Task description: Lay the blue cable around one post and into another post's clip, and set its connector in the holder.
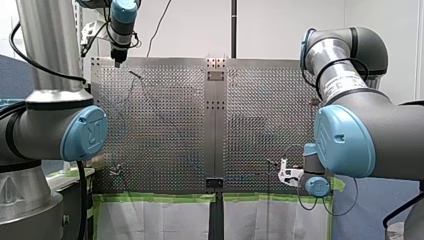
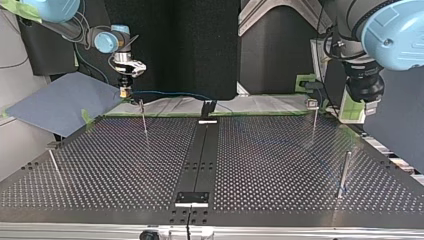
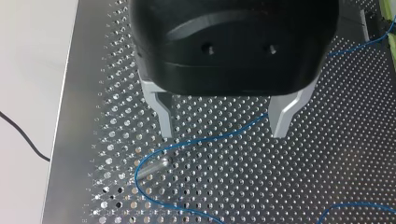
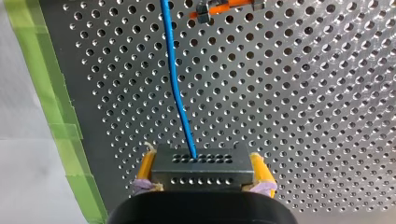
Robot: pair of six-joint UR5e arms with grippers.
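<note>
At the near right corner of the perforated table (image 1: 165, 125) in the front view, my right gripper (image 4: 203, 173) is clamped on the connector (image 4: 201, 161), a dark block with rows of holes pinched between its yellow pads (image 4: 145, 170). The blue cable (image 4: 173, 79) leaves the block's face and runs ahead over the table toward an orange clip (image 4: 224, 6); whether it sits in that clip I cannot tell. At the far left corner, my left gripper (image 3: 223, 133) hovers above the table with its metal fingers (image 3: 163, 116) spread wide and nothing between them. Just under it, the cable bends in a loop around a post (image 3: 154, 167), so the routing round the post looks done. The clip step is unsure, and setting the connector down is left: the block is in the air, and no holder shows near it in the right wrist view.
</note>
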